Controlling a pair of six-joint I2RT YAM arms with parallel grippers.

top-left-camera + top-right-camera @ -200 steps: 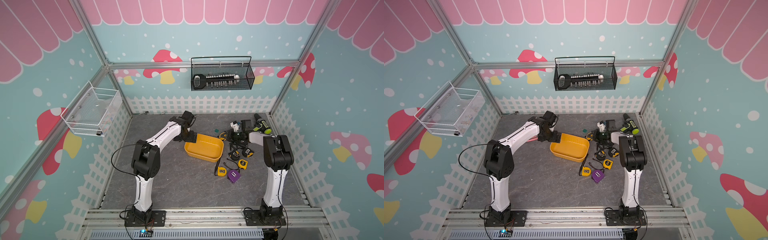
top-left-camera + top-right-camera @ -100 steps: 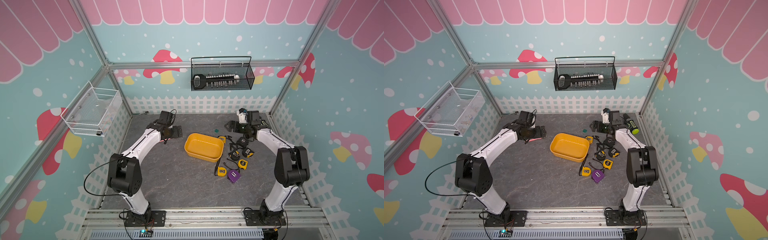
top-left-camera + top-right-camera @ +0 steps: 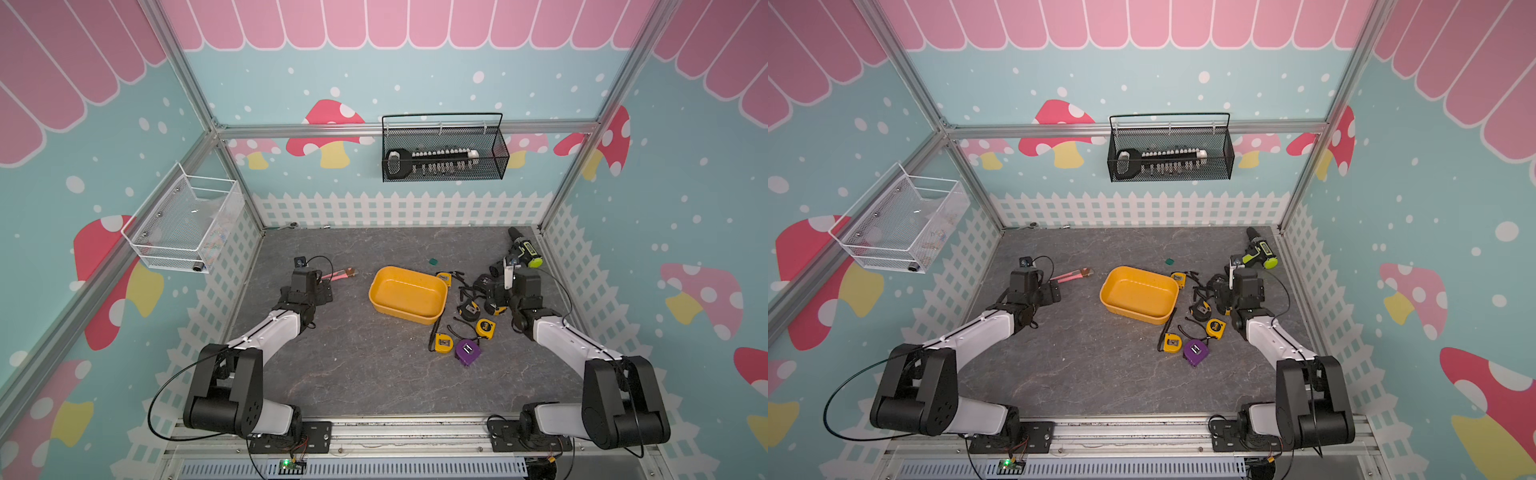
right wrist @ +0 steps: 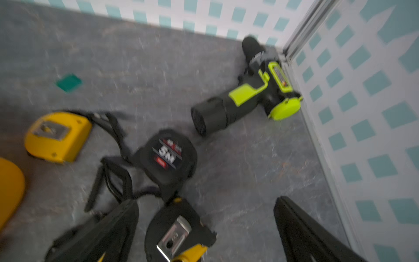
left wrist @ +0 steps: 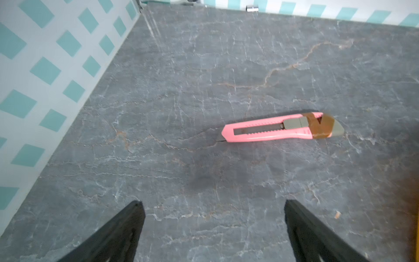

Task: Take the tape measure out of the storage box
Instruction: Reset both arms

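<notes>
Mostly open floor around storage box.

Tape measures lie right of the storage box, knife left.

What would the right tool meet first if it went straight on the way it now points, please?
Probably the black tape measure with the metal clip, lying between the open fingers of the right tool; a second black tape measure lies beyond. The blur leaves depth unsure.

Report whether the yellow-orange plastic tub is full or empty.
Empty. In both top views the shallow yellow-orange plastic tub shows only bare floor; the tape measures lie outside it.
</notes>
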